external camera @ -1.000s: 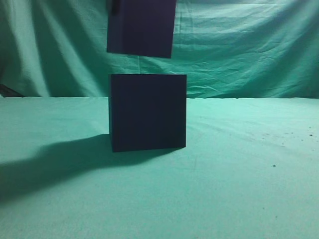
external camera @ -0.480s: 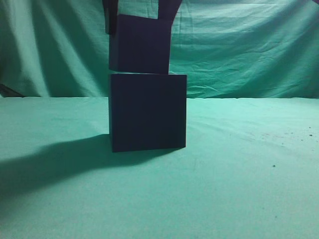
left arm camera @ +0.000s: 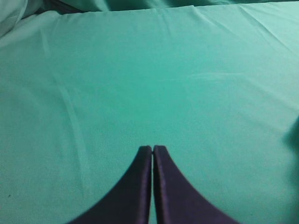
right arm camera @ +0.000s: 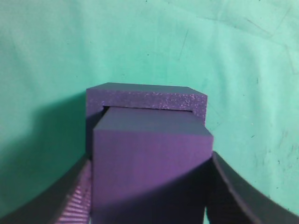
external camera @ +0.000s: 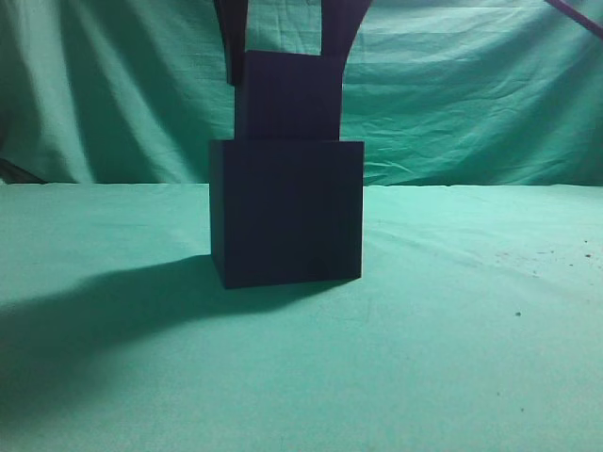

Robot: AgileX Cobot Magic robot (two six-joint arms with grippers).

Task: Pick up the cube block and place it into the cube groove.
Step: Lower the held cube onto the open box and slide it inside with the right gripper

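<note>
The cube groove point(external camera: 287, 212), a large dark navy box, stands on the green cloth at the centre of the exterior view. The cube block point(external camera: 287, 94) sits partly sunk in the box's open top, its upper part still above the rim. My right gripper point(external camera: 287, 68) comes down from above and is shut on the block's two sides. In the right wrist view the purple block point(right arm camera: 149, 140) sits between my fingers point(right arm camera: 149, 161), with the box's rim point(right arm camera: 145, 97) behind it. My left gripper point(left arm camera: 153, 148) is shut and empty over bare cloth.
Green cloth point(external camera: 471, 311) covers the table and hangs as a backdrop behind it. A dark shadow lies on the cloth left of the box. A thin dark bar crosses the top right corner point(external camera: 577, 17).
My right gripper has lowered the block from above the box into its open top. The box has shifted slightly to the right.
</note>
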